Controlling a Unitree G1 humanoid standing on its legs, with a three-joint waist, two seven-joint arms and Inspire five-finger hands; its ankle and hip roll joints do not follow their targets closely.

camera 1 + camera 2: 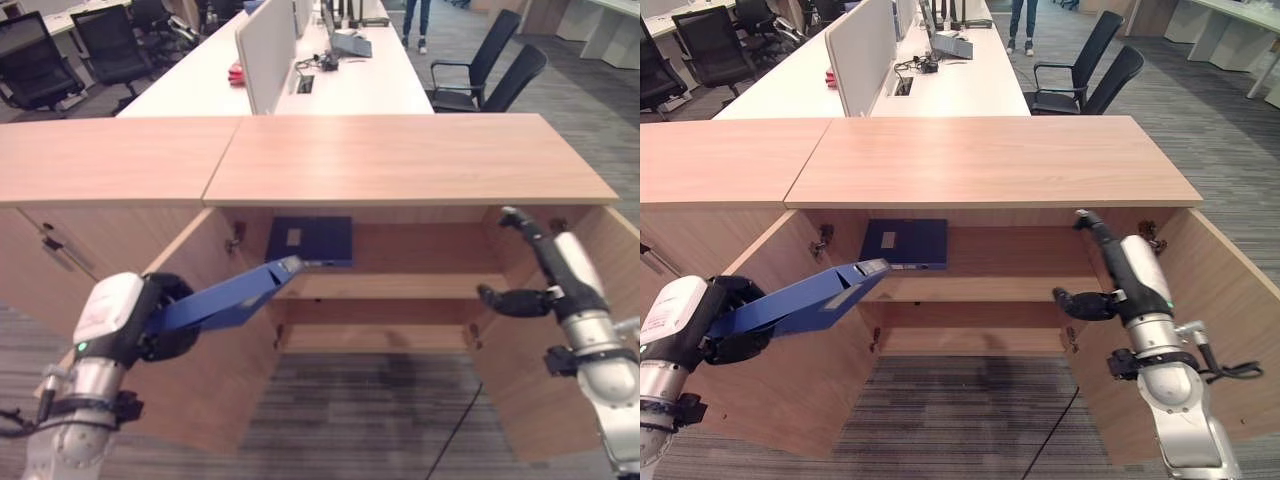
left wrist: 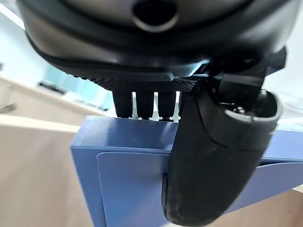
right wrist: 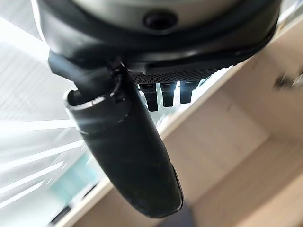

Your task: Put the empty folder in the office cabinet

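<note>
Fingers and thumb of the left hand clamp the blue folder, its long axis aimed at the open cabinet's shelf, while the right hand hangs slack-fingered alongside.

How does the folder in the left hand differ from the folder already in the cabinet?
The held folder is pinched in the left hand, tilted, its far end at the shelf edge; the shelved folder rests on that shelf, toward the back. The held one looks lighter blue, the shelved one darker navy. Both are blue with a label on the cover.
</note>
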